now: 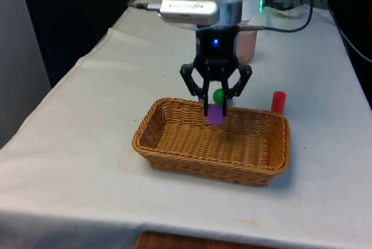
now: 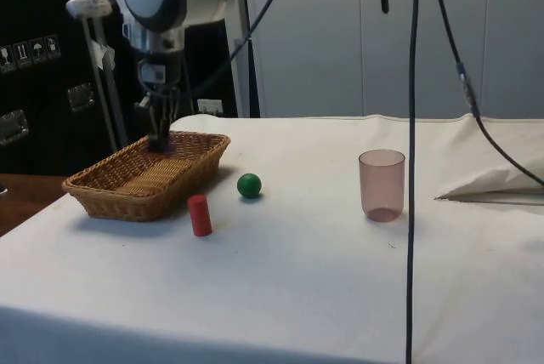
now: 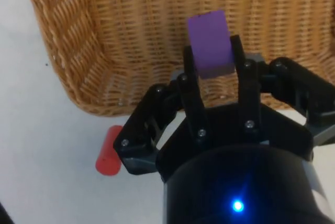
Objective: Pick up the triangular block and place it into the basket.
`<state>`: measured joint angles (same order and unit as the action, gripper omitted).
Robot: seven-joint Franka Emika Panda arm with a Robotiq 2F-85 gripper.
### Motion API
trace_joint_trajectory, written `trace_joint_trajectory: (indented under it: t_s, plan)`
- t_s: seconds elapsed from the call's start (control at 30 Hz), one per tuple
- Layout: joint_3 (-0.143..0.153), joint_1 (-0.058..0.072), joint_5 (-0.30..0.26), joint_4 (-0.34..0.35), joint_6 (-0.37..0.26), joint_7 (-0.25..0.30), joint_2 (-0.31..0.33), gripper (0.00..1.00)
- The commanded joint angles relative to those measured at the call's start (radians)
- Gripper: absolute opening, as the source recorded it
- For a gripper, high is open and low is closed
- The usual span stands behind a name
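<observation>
- The basket sits toward the desk's near edge.
- Above its far rim, the tool is closed on the purple block, pinching opposite flat faces.
- The block looks light, rigid and smooth; a grip on its flat faces seems safest.

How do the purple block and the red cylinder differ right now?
The purple block is clamped in the black hand above the woven wicker basket; the red cylinder stands free on the white cloth, outside the basket. The block has flat faces and straight edges; the cylinder is round and upright. Both are small, plain-coloured pieces.
</observation>
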<state>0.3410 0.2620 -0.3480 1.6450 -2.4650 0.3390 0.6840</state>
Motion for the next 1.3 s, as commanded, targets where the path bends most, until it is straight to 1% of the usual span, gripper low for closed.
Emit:
trace_joint_trajectory:
  t_s: [0.0, 0.07, 0.1, 0.13, 0.17, 0.23, 0.33, 0.37, 0.4, 0.63, 0.67, 0.7, 0.8, 0.83, 0.93, 0.97, 1.0, 1.03, 1.07, 1.1, 1.13, 1.2, 1.27]
  plan:
    - [-0.007, -0.005, -0.008, -0.013, -0.005, 0.000, 0.017, 0.33]
    - [-0.011, -0.010, -0.014, -0.029, -0.010, 0.001, 0.039, 0.33]
    - [-0.002, -0.001, -0.004, -0.014, -0.006, -0.003, 0.022, 0.33]
    - [-0.011, -0.011, -0.018, -0.037, -0.011, 0.002, 0.049, 0.33]
    - [-0.011, -0.018, -0.027, -0.053, -0.014, 0.009, 0.070, 0.33]
    - [-0.009, -0.023, -0.036, -0.067, -0.014, 0.016, 0.088, 0.33]
    - [-0.001, -0.026, -0.058, -0.086, -0.013, 0.030, 0.114, 0.33]
    - [0.006, -0.020, -0.052, -0.082, -0.011, 0.024, 0.112, 0.33]
    - [0.000, -0.026, -0.061, -0.089, -0.013, 0.031, 0.118, 0.33]
    - [0.001, -0.027, -0.063, -0.099, -0.013, 0.026, 0.136, 0.34]
    - [0.006, -0.022, -0.057, -0.091, -0.011, 0.025, 0.130, 0.36]
    - [0.001, -0.027, -0.063, -0.101, -0.013, 0.026, 0.138, 0.36]
    - [0.002, -0.027, -0.063, -0.106, -0.012, 0.024, 0.144, 0.49]
    - [0.002, -0.027, -0.063, -0.108, -0.012, 0.023, 0.146, 0.58]
    - [0.002, -0.028, -0.063, -0.109, -0.012, 0.022, 0.147, 0.72]
    - [0.006, -0.023, -0.058, -0.102, -0.011, 0.020, 0.142, 0.77]
    - [0.002, -0.028, -0.063, -0.109, -0.012, 0.022, 0.147, 0.77]
    - [0.002, -0.028, -0.063, -0.109, -0.012, 0.022, 0.148, 0.81]
    - [0.002, -0.028, -0.063, -0.109, -0.012, 0.022, 0.148, 0.88]
    - [0.002, -0.028, -0.063, -0.110, -0.012, 0.022, 0.148, 0.97]
    - [0.002, -0.028, -0.063, -0.110, -0.012, 0.022, 0.148, 1.00]
    - [0.002, -0.027, -0.063, -0.109, -0.012, 0.022, 0.148, 1.00]
    - [0.006, -0.023, -0.058, -0.102, -0.011, 0.020, 0.143, 1.00]
